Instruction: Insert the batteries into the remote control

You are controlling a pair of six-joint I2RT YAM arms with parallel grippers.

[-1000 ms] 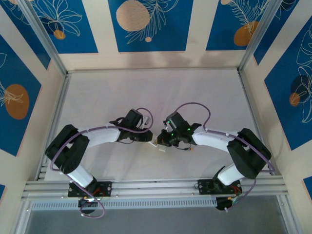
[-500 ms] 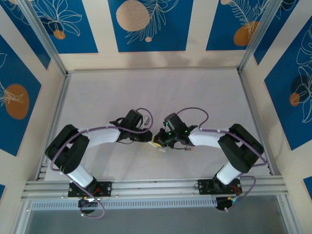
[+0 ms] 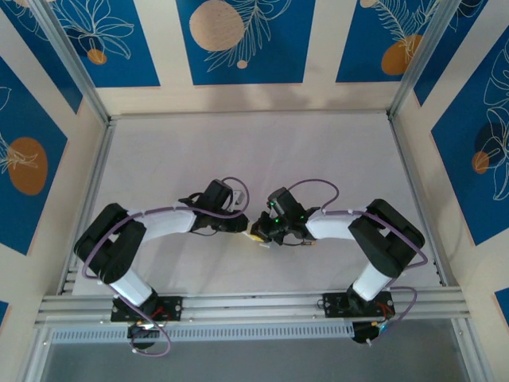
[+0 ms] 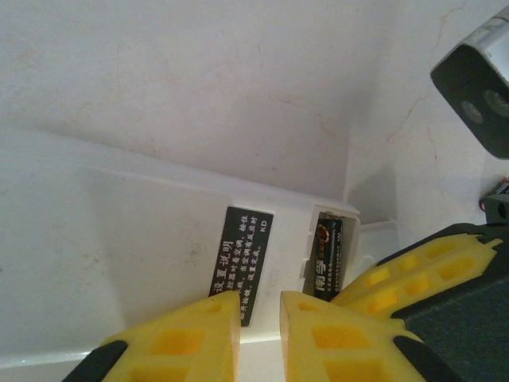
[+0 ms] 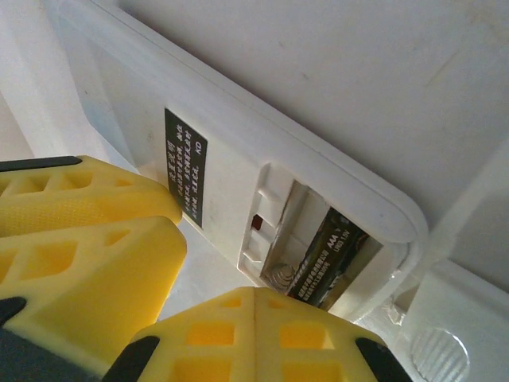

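One glossy dark battery (image 5: 322,263) in smooth white remote control (image 5: 238,167).

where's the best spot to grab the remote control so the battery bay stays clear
Grip the remote control across its long edges at the plain end, past the black label, coming from the side away from the open bay. It lies flat, back up, and the battery sits at the other end, so fingers there likely leave the empty slot reachable.

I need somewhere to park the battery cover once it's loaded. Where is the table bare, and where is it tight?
Bare: the wide stretch of table between the arms and the back wall, plus the strips beside each side rail. Tight: the near middle, where the left hand and right hand meet over the remote control.
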